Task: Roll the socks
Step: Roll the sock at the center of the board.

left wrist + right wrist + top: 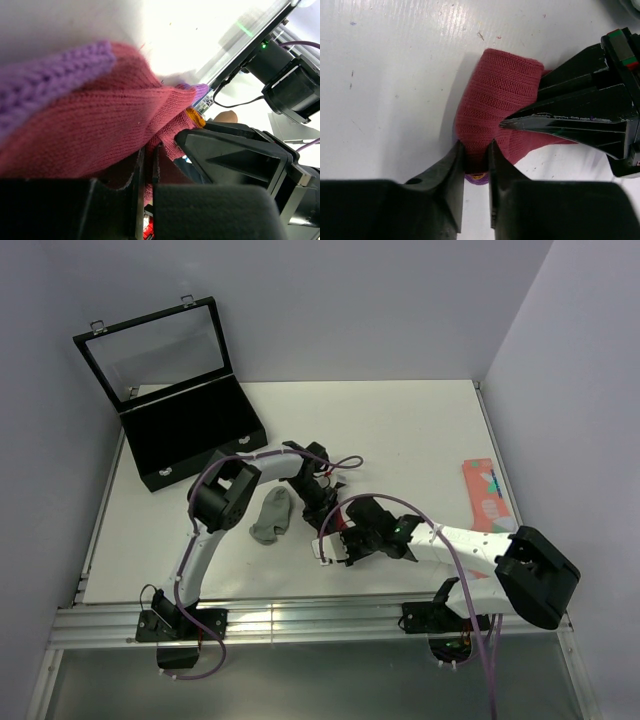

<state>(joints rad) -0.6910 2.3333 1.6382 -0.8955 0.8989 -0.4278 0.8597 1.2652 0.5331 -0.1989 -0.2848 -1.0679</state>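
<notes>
Boxed in by pale grey walls at 9, 12 and 3 o'clock; evenly lit across white tabletop; edged by metal rails at 6 o'clock.

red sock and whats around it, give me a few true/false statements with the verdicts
1. The left tool and the right tool both pinch the red sock. True.
2. The grey sock is held by the left tool. False: it lies on the table, in neither tool.
3. The black case has its lid open. True.
4. The pink sock lies inside the case. False: it lies near the table's right edge.
</notes>
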